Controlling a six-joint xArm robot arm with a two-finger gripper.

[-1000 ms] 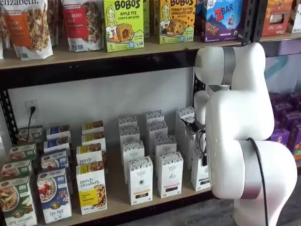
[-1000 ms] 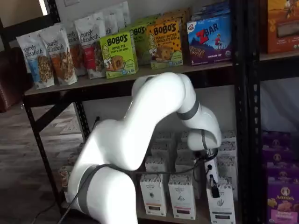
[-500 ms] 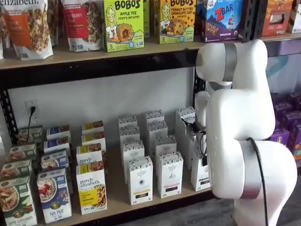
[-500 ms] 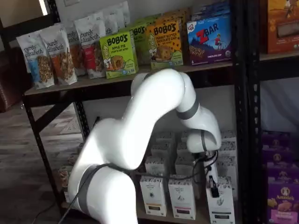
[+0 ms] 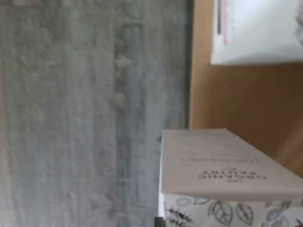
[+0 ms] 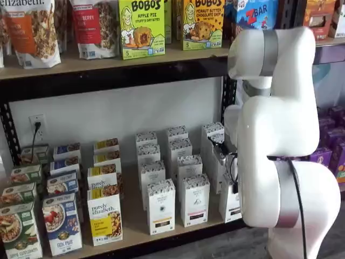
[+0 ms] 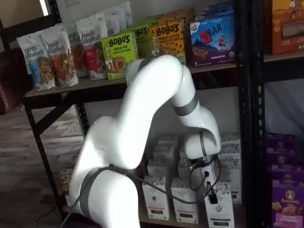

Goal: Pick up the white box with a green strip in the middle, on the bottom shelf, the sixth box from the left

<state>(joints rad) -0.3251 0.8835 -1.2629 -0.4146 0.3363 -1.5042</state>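
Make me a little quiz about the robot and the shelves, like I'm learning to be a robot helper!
1. True or false: the gripper is closed on a white box.
2. What stands on the upper shelf? A: granola bags and Bobo's boxes. B: bottles. C: toys.
3. Fill in: the cord plugged into the wall socket is ___ in colour.

Key: 1 true. 2 A. 3 black.
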